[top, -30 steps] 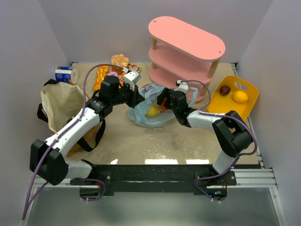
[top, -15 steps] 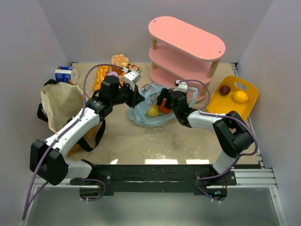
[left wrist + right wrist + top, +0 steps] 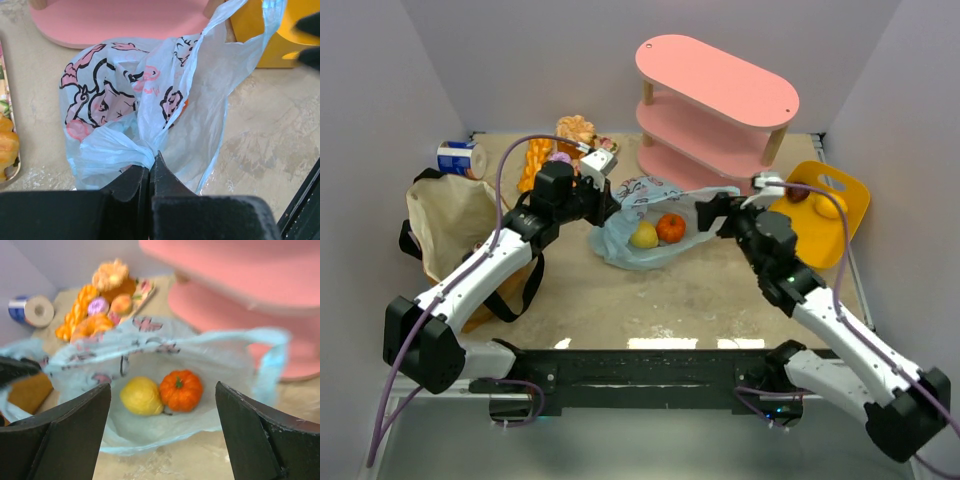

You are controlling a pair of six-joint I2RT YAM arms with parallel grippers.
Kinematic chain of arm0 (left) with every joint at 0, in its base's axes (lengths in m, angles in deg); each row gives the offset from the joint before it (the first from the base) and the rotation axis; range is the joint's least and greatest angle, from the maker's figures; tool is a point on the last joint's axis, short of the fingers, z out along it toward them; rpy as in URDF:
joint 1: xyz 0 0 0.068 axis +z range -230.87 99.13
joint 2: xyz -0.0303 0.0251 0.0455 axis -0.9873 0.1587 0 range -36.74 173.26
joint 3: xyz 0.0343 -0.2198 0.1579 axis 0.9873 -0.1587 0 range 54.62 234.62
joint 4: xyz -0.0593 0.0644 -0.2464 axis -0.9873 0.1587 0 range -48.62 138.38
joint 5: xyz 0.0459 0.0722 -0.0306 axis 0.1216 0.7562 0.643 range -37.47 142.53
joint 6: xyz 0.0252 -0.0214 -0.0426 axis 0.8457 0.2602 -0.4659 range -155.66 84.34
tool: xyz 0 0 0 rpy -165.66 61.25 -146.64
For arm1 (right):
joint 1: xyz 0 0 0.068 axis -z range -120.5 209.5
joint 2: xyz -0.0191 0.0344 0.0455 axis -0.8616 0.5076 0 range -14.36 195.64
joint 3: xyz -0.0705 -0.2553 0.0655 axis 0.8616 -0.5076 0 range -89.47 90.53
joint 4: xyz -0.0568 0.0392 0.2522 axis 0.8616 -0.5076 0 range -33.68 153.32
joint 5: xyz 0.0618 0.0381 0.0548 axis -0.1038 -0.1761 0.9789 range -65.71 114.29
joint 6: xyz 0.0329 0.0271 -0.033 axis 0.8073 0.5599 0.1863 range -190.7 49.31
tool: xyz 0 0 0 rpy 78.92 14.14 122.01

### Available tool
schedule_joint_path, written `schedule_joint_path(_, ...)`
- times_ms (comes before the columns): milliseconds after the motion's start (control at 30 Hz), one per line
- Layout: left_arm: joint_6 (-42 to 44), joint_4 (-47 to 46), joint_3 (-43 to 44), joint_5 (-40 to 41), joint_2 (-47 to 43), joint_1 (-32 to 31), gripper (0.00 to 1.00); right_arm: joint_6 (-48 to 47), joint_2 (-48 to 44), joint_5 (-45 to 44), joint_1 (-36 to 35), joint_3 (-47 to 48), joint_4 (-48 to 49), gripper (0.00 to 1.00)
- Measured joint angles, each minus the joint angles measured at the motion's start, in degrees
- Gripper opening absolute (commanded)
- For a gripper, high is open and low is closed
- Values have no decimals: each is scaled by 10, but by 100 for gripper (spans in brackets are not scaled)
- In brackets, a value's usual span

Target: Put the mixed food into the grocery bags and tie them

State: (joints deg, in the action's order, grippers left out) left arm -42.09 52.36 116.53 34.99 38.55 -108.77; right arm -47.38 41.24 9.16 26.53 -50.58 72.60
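The light-blue plastic bag [image 3: 645, 215] with pink cartoon prints lies mid-table, its mouth open toward the right. Inside it are a yellow fruit [image 3: 643, 236] and a small orange pumpkin-shaped item [image 3: 670, 228]. My left gripper [image 3: 608, 203] is shut on a bunched part of the bag's left side, shown up close in the left wrist view [image 3: 150, 167]. My right gripper [image 3: 703, 213] is open and empty, just right of the bag's mouth. In the right wrist view it [image 3: 162, 390] faces the fruit [image 3: 141, 396] and pumpkin [image 3: 181, 390]. The tan canvas tote [image 3: 450, 225] lies at the left.
A pink three-tier shelf [image 3: 715, 110] stands behind the bag. A yellow basket [image 3: 820, 215] with two fruits is at the right, partly behind my right arm. A pastry tray [image 3: 565, 150] and a blue-and-white can [image 3: 455, 158] sit at the back left.
My right gripper has let go of the orange item inside the bag and drawn back to the right, open. The left gripper has kept its hold on the bag.
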Motion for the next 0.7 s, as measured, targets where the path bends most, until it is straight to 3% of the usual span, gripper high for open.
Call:
schedule_joint_path(67, 1, 2, 0, 3, 0, 0, 0, -22, -44, -4, 45, 42, -66, 85)
schedule_joint_path(133, 1, 3, 0, 3, 0, 0, 0, -40, -54, 10, 138, 82, -109, 82)
schedule_joint_path(233, 0, 3, 0, 0, 0, 0, 0, -58, -20, 56, 305, 124, -153, 80)
schedule_joint_path(300, 0, 3, 0, -2, 0, 0, 0, -66, 41, 80, 379, 150, -176, 80)
schedule_joint_path(500, 0, 2, 0, -10, 5, 0, 0, -69, 254, 128, 458, 204, -200, 73)
schedule_joint_path(700, 0, 3, 0, -20, 17, 0, 0, -60, 370, 154, 510, 259, -209, 69)
